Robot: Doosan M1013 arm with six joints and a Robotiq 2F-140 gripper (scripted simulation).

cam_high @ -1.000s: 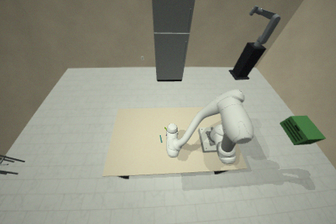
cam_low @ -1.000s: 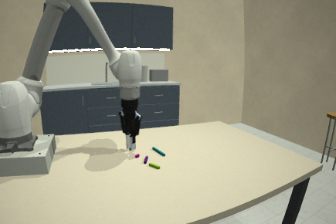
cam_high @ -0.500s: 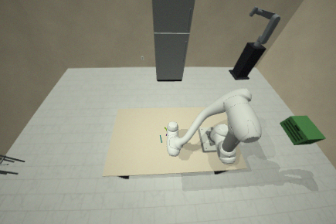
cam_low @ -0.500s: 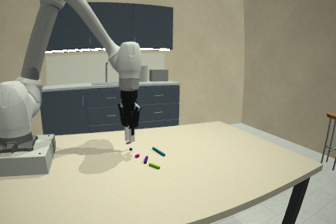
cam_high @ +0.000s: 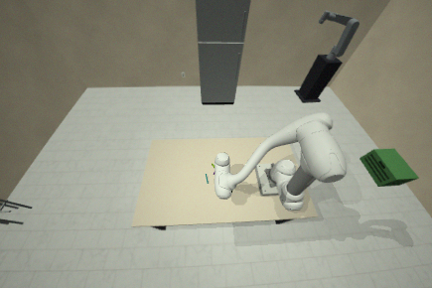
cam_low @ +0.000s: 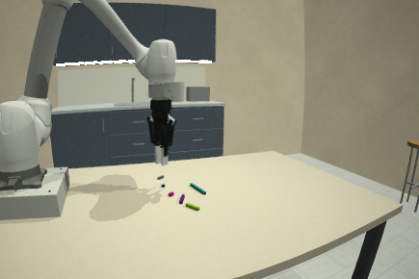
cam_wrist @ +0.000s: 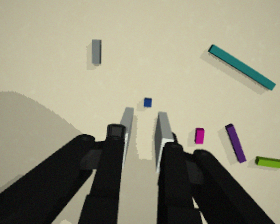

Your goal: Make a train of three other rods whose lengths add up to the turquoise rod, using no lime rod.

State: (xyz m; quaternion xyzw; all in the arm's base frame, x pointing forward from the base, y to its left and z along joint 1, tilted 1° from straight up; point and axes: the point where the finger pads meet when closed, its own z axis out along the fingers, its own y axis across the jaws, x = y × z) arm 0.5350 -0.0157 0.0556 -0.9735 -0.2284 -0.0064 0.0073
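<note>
My gripper is open by a small gap, empty, and hangs above the table. The blue rod lies on the table just beyond the fingertips in the wrist view. The grey rod lies apart at upper left there. The magenta rod and the purple rod lie to the right, apart from each other. The turquoise rod lies slanted at upper right. No rods lie end to end.
The lime rod lies near the purple rod's lower end in the wrist view, turned across it. The arm stands on its base at one side of the table. In the top view the arm hides the gripper and several rods.
</note>
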